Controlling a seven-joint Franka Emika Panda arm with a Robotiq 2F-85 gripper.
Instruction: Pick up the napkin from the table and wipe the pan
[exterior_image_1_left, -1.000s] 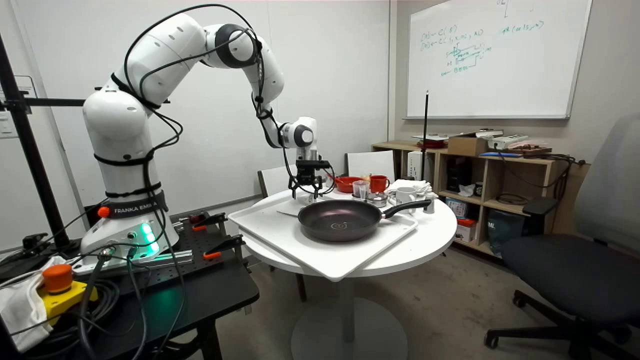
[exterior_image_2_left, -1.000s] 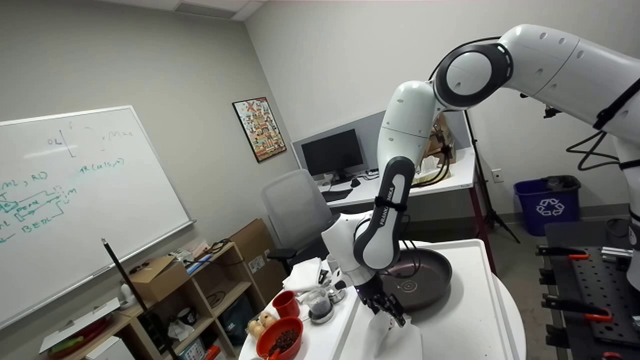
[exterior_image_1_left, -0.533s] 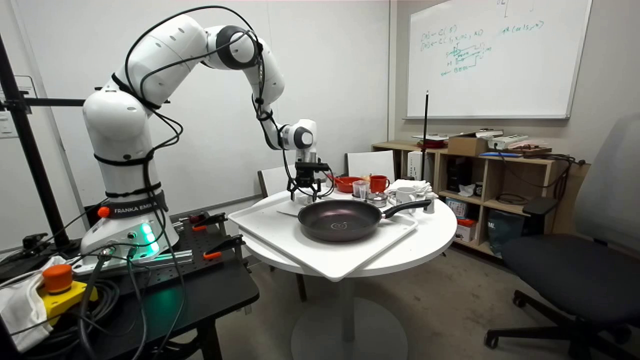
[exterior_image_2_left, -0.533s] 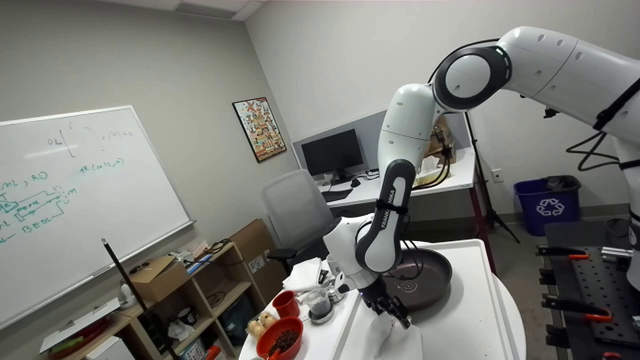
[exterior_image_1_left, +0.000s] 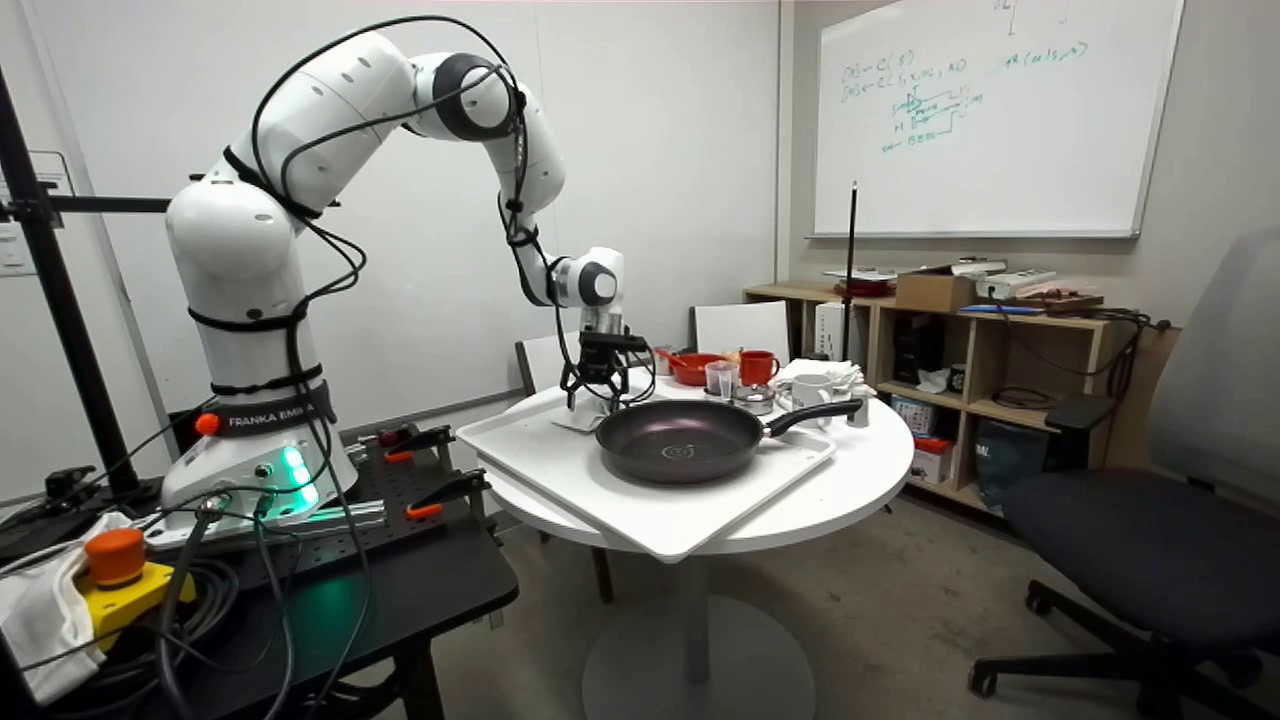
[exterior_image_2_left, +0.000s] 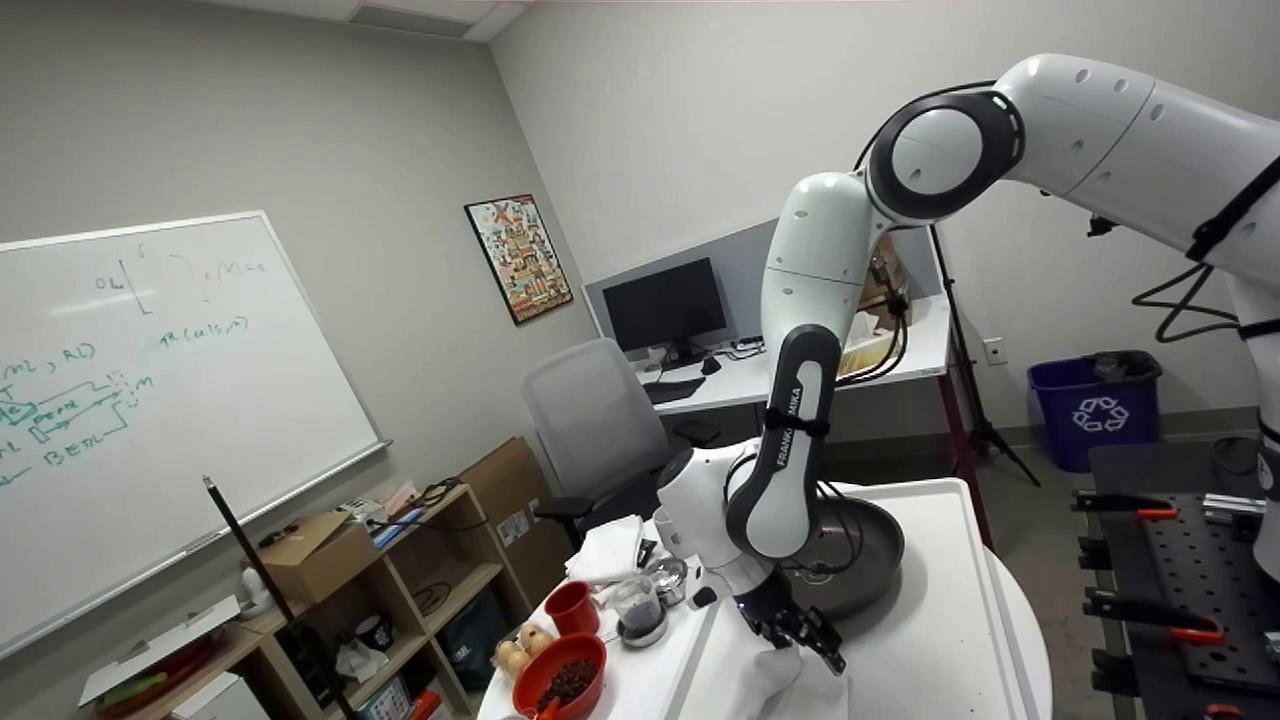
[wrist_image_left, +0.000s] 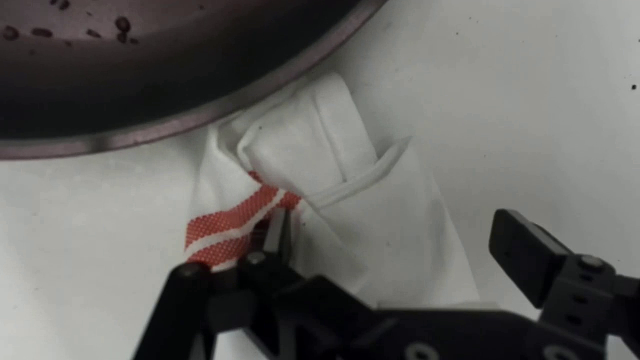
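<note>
In the wrist view: a bunched white napkin (wrist_image_left: 320, 145) with red stripes at the middle of the frame, lying on the white tray (wrist_image_left: 550, 125), upper edge hidden by the pan (wrist_image_left: 165, 75) at upper left. Above the cloth: pincer (wrist_image_left: 392, 227) spread wide, nothing clamped, one finger (wrist_image_left: 277, 240) at left over the stripes, one at right past the cloth; contact unclear. Could flatten the fold, from coming straight down on it; could pinch one loose layer only, from closing too high; could drag the pan on lifting, from cloth perhaps pinned beneath. Dark specks (wrist_image_left: 122, 25) in the pan, liable to scatter.

In an exterior view: pan at centre, tray under it on the round bench (exterior_image_1_left: 875, 460), handle (exterior_image_1_left: 815, 413) pointing right and unheld, hence prone to skid under a sideways push.

In an exterior view: pincer low, right of centre, at the napkin, pan just higher up; risk of bumping its rim, from swinging across too low.
</note>
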